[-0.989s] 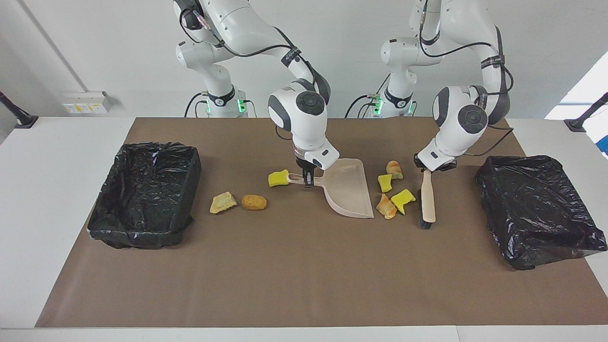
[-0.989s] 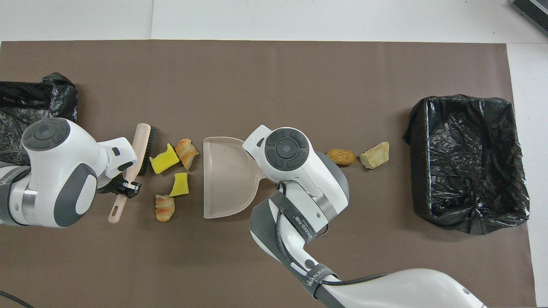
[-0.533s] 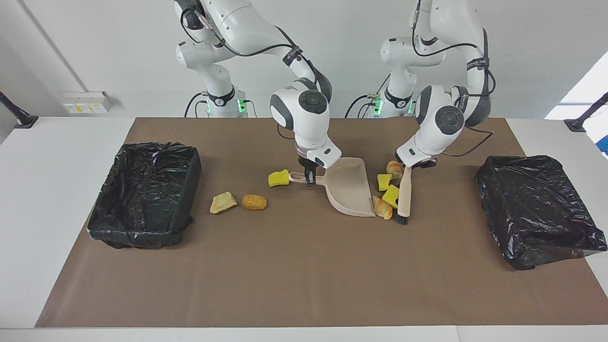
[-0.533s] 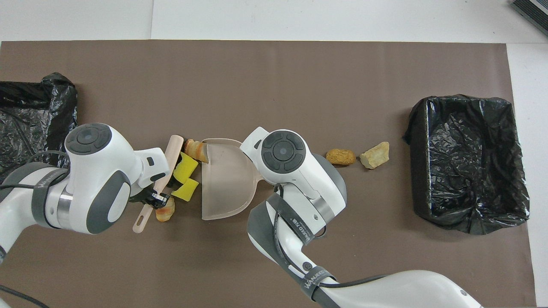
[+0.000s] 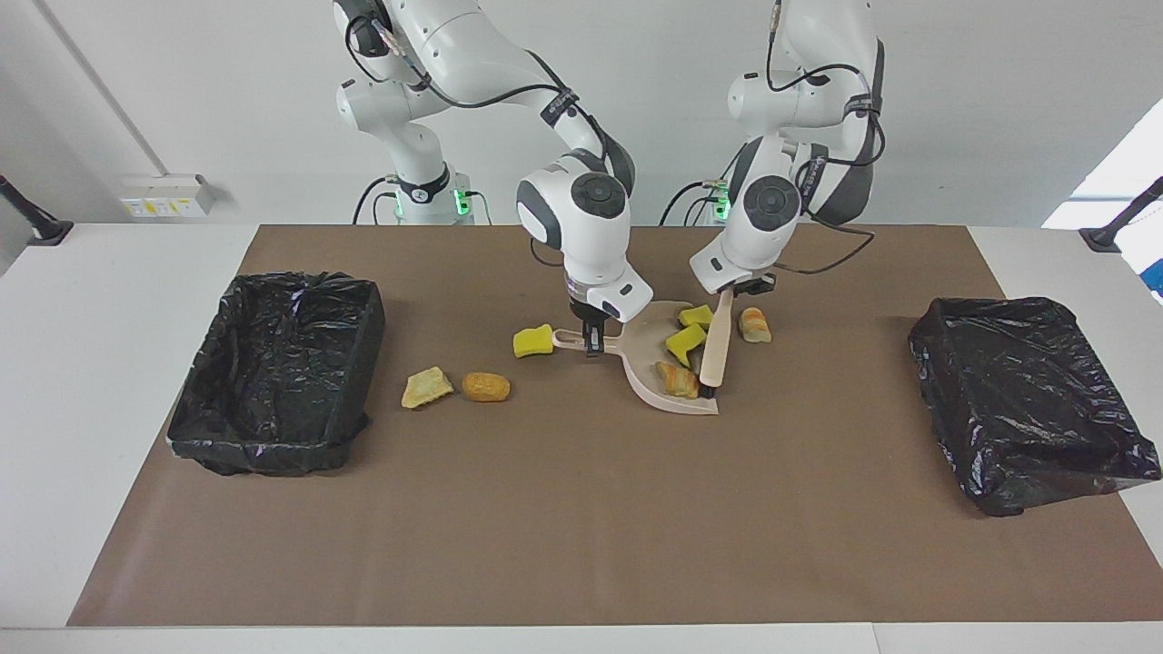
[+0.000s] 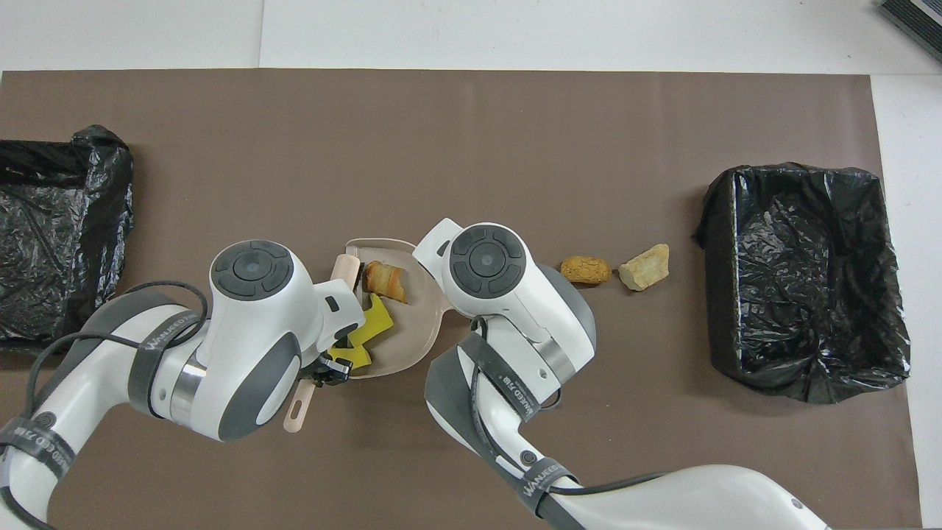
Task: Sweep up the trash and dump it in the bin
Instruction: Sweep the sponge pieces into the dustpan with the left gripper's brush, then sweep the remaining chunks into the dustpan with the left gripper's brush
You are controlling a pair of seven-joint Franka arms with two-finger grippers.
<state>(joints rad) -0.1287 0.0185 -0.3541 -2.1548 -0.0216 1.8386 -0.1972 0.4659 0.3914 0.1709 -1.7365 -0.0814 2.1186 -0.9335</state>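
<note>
My right gripper (image 5: pixel 591 343) is shut on the handle of the beige dustpan (image 5: pixel 647 359), which rests on the brown mat. My left gripper (image 5: pixel 732 292) is shut on a beige brush (image 5: pixel 713 350) that lies across the pan's mouth. In the pan sit two yellow sponge chunks (image 5: pixel 684 342) and an orange-striped piece (image 5: pixel 677 380), also seen from overhead (image 6: pixel 385 280). Another striped piece (image 5: pixel 754 324) lies just outside the pan, beside the brush. A yellow chunk (image 5: pixel 531 341) lies by the pan's handle. A brown nugget (image 5: pixel 485 386) and a tan wedge (image 5: pixel 426 387) lie toward the right arm's end.
A black-lined bin (image 5: pixel 282 363) stands at the right arm's end of the mat and shows in the overhead view too (image 6: pixel 802 280). A second black-lined bin (image 5: pixel 1027 400) stands at the left arm's end. The white table (image 5: pixel 91 363) borders the mat.
My left gripper swept the brush toward the dustpan, pushing two yellow chunks and one striped piece into it. One striped piece stayed outside. The right gripper and pan barely moved.
</note>
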